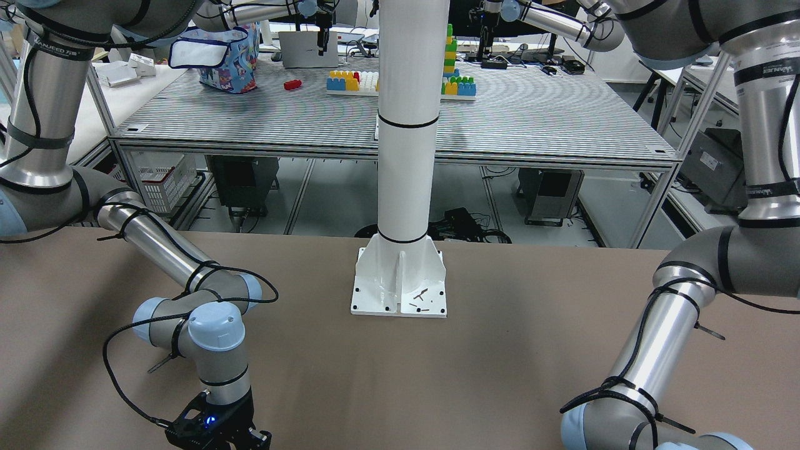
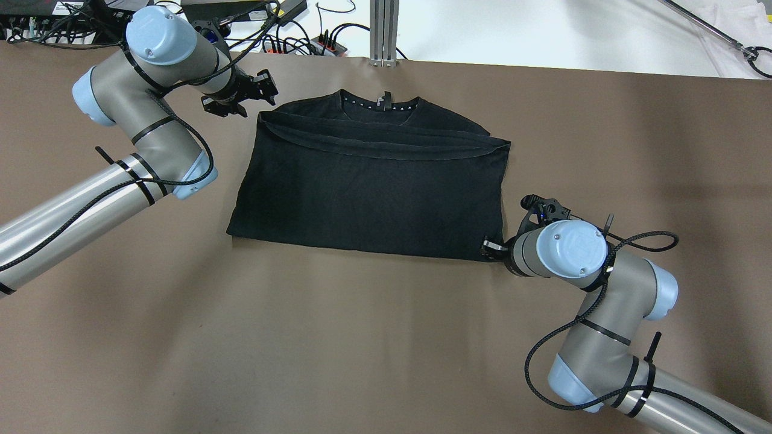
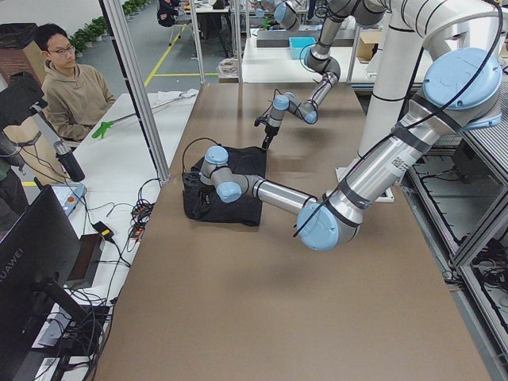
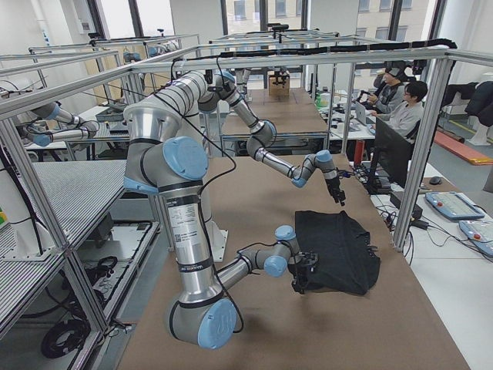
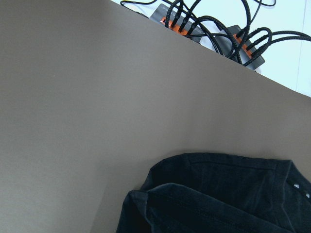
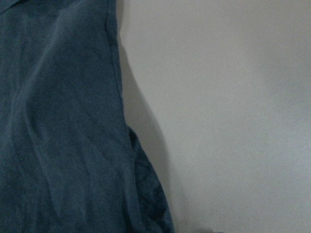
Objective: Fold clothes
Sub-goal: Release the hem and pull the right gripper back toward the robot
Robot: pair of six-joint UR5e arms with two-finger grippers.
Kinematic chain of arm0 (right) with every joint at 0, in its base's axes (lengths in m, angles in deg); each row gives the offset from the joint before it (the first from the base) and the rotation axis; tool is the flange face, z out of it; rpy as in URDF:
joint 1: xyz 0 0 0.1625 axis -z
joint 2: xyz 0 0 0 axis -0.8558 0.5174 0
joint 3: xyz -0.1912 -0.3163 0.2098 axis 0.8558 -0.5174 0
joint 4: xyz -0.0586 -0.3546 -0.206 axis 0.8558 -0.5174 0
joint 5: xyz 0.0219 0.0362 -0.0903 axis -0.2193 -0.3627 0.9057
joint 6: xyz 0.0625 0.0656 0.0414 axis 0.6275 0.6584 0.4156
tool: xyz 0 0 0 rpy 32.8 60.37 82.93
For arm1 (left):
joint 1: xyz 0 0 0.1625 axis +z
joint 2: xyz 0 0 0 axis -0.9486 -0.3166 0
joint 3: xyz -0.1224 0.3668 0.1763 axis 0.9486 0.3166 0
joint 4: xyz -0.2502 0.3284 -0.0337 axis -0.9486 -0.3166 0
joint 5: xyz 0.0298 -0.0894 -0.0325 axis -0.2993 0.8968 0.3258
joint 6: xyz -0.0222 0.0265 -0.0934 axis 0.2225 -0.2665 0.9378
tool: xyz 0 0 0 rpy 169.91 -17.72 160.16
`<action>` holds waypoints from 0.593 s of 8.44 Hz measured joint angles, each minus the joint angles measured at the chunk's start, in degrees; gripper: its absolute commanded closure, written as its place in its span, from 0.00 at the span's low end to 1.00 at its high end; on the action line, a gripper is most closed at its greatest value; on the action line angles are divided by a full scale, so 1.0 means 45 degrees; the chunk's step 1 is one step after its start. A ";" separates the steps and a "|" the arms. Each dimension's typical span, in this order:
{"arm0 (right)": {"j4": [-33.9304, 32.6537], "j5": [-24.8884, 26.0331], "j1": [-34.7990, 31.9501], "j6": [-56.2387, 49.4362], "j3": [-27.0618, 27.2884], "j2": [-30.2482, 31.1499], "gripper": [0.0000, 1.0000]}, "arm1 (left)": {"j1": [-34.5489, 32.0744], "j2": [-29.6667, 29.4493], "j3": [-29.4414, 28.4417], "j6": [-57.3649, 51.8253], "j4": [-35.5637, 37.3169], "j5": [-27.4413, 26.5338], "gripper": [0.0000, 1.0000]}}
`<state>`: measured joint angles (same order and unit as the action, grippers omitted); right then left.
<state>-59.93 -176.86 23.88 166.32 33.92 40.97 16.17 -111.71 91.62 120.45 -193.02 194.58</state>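
Shirt (image 2: 368, 187) runs 9 to 3 o'clock; right pincer (image 2: 491, 247) at its 5 o'clock corner, left pincer (image 2: 252, 99) beside 11 o'clock; released or clenched, I cannot tell.

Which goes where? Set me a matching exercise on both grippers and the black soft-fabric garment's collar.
1 left gripper
2 right gripper
3 collar of the black soft-fabric garment

A at the garment's near right corner
B on the garment's side farthest from the robot
C beside the garment's far left corner

Pairs: 1-C, 2-A, 3-B
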 measured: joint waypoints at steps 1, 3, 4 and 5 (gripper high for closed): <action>0.0050 0.0007 0.0080 0.0223 -0.0009 -0.0019 1.00 | 0.0000 0.0001 0.0012 0.0002 0.0000 0.0002 0.31; 0.0053 -0.0013 0.0130 0.0371 -0.0030 -0.0010 1.00 | -0.0006 0.0081 0.0150 0.0005 0.0002 -0.0017 0.31; 0.0055 -0.0070 0.0098 0.0413 0.0015 -0.0028 1.00 | -0.0011 0.0119 0.0214 0.0012 0.0007 -0.0026 0.31; 0.0050 -0.0174 0.0058 0.0419 0.0176 -0.0028 1.00 | -0.0009 0.0138 0.0243 0.0011 0.0004 -0.0030 0.31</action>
<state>-59.70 -177.64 24.14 168.21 34.71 40.85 16.13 -111.08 92.71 120.50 -193.00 194.45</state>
